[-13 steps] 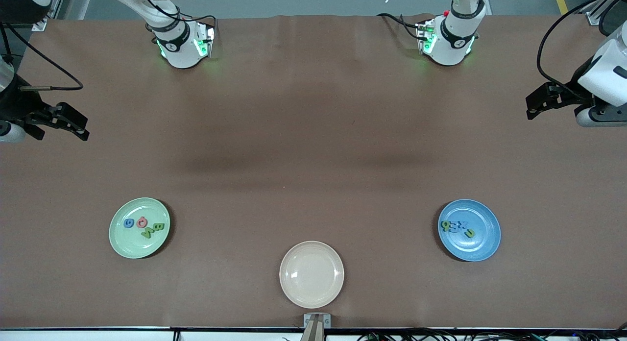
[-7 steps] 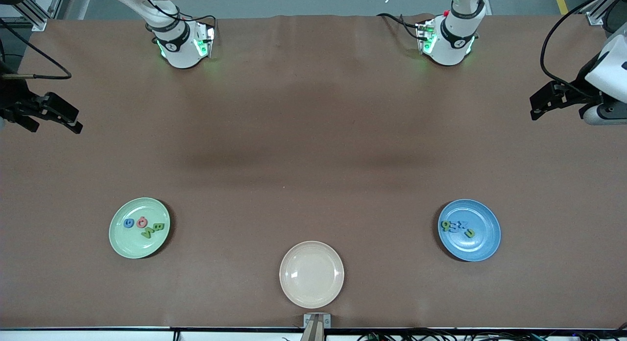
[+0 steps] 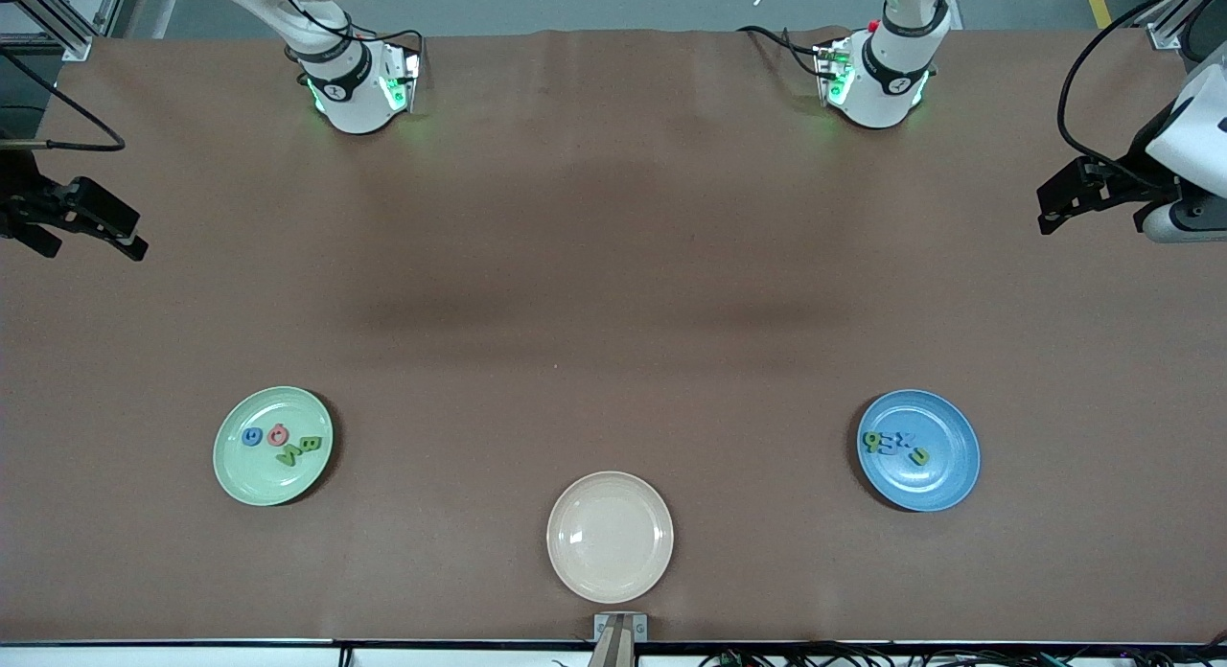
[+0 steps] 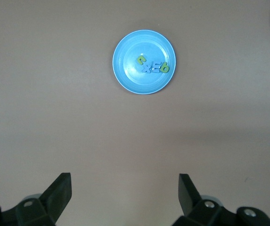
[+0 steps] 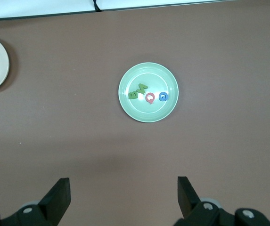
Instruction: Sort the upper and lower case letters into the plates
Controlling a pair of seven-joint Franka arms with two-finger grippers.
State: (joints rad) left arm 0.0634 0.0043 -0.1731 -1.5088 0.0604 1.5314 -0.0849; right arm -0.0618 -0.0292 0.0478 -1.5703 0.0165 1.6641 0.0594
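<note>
We see the mint green plate lying toward the right arm's end of the table, and on it four letters: a blue one, a pink one and two green ones touching each other. The blue plate lies toward the left arm's end, well apart from the green one, with a tight cluster of green and blue letters on it (too small for us to read each). Between them, and nearer the front camera, lies a cream plate with nothing on it. The right gripper hangs over the table's edge at its own end, fingers spread wide and holding nothing; the left gripper hangs likewise at the other end, fingers also spread and empty.
</note>
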